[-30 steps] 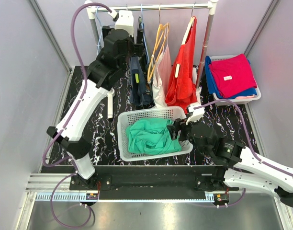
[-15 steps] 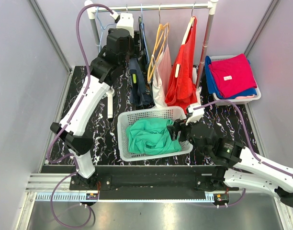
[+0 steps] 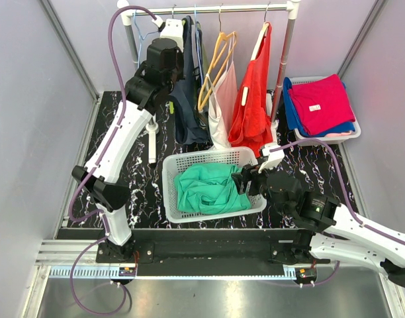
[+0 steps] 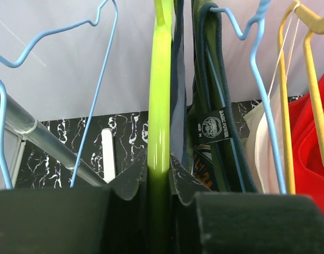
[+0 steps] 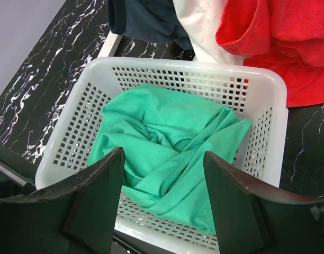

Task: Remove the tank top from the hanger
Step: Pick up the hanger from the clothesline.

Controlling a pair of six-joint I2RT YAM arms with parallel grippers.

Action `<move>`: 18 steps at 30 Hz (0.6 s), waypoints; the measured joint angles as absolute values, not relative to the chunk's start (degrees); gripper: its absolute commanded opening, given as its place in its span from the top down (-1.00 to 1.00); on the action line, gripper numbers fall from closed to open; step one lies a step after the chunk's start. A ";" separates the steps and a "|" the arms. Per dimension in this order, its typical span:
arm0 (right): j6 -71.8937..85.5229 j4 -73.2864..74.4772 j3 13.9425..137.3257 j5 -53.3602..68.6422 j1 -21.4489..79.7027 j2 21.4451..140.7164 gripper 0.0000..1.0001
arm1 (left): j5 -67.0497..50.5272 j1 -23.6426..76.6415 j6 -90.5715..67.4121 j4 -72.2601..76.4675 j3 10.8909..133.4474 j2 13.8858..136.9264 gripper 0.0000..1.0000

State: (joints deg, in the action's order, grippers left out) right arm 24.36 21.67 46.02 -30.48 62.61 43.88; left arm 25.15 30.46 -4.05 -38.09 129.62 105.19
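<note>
A lime-green hanger (image 4: 159,106) hangs from the rail (image 3: 216,9) with a dark navy tank top (image 3: 186,112) draped on it. My left gripper (image 4: 159,174) is shut on the hanger's green bar, with the navy fabric (image 4: 178,79) just to its right. From above, the left gripper (image 3: 168,66) sits high beside the rail's left end. My right gripper (image 5: 162,159) stands open over the white basket (image 5: 257,84), nothing between its fingers. A green garment (image 5: 167,148) lies crumpled in the basket.
Empty blue wire hangers (image 4: 93,79) hang left of the green one. A yellow hanger with a pale top (image 3: 222,99) and a red top (image 3: 252,99) hang further right. A bin of folded red and blue clothes (image 3: 321,106) stands at the right. A white foot of the clothes rack rests on the table.
My left gripper moved down a little and closed from wide open onto the green hanger. The navy tank top swung up and left. The right arm stayed still.
</note>
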 measured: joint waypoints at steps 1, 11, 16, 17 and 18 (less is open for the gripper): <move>24.36 21.67 46.02 -30.48 62.61 43.88 -0.40 | 25.06 30.41 -3.79 -38.09 129.62 105.19 0.93; 24.38 21.71 46.02 -30.41 62.61 43.72 -0.39 | 23.38 30.20 -1.50 -39.27 130.69 105.03 1.00; 24.56 21.74 46.02 -30.33 62.61 43.35 -0.38 | 22.04 30.22 1.43 -38.98 130.69 103.68 1.00; 24.58 21.74 46.02 -30.30 62.61 43.31 -0.38 | 22.02 30.24 2.04 -38.83 130.69 103.09 1.00; 24.71 21.76 46.02 -30.30 62.61 43.27 -0.38 | 22.04 30.37 2.76 -38.65 130.69 102.37 1.00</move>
